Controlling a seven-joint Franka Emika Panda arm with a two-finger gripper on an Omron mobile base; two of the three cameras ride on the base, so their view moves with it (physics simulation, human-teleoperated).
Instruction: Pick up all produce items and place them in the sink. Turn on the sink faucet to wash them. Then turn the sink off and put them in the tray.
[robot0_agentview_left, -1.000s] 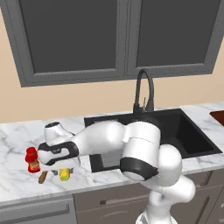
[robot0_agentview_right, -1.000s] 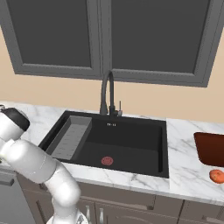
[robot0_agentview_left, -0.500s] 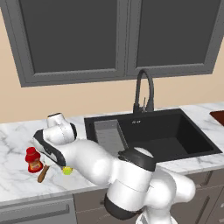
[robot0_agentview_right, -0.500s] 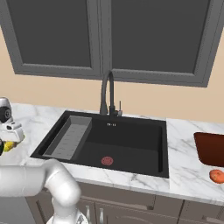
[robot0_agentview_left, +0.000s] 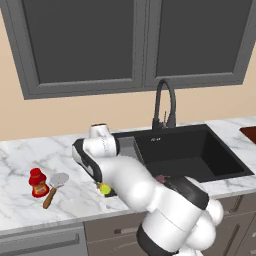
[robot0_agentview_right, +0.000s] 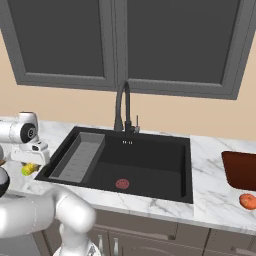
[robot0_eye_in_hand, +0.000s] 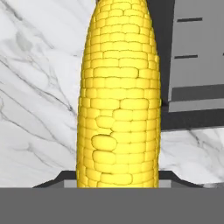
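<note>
My gripper is shut on the yellow corn cob, holding it over the counter just left of the black sink. In the hand view the corn cob stands lengthwise between the jaws of the gripper. From the right base view the corn cob hangs under the gripper, beside the sink and its grey ribbed insert. The orange-red vegetable lies on the counter at the far right, in front of the reddish-brown tray. The black faucet rises behind the basin.
A red squat bottle and a wooden-handled spatula lie on the marble counter left of my arm. A red drain marks the basin floor. Grey wall cabinets hang above. The tray's edge shows at the right.
The jaws have closed on the corn cob, and the arm has carried it right, from beside the red bottle to the sink's left rim.
</note>
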